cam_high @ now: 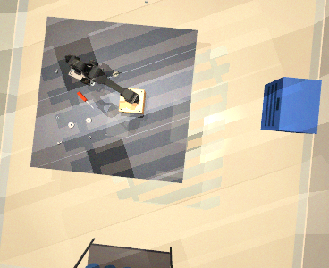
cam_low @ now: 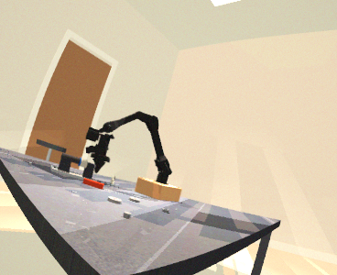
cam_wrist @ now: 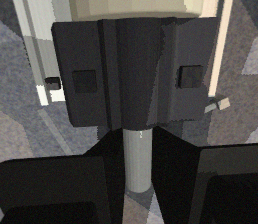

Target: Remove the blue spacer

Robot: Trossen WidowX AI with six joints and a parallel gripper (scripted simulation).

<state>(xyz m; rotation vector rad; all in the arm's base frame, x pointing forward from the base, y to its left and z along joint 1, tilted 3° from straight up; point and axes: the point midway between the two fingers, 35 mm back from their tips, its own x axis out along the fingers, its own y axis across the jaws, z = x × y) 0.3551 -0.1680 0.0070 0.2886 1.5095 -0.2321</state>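
Note:
The shaft (cam_wrist: 138, 160) sticks out as a grey rod from a dark bearing block (cam_wrist: 139, 75) (cam_low: 88, 170) in the wrist view. My gripper (cam_wrist: 132, 125) (cam_low: 98, 170) is shut on this rod, with a black finger on each side, just outside the block. A wide cream spacer (cam_wrist: 139, 9) (cam_low: 86, 163) shows behind the block. In the exterior view, a sliver of the blue spacer (cam_low: 80, 161) shows beside the big dark housing block (cam_low: 68, 161). The other spacers and the shaft's far end are hidden from the wrist view.
The arm stands on a wooden block (cam_high: 139, 108) (cam_low: 157, 192). A red-handled screwdriver (cam_high: 81, 96) (cam_low: 93, 183) lies near the fixture. Two pale washers (cam_high: 71, 125) (cam_high: 88, 121) and several tiny parts lie farther off. Pale rails (cam_wrist: 34, 50) flank the bearing block.

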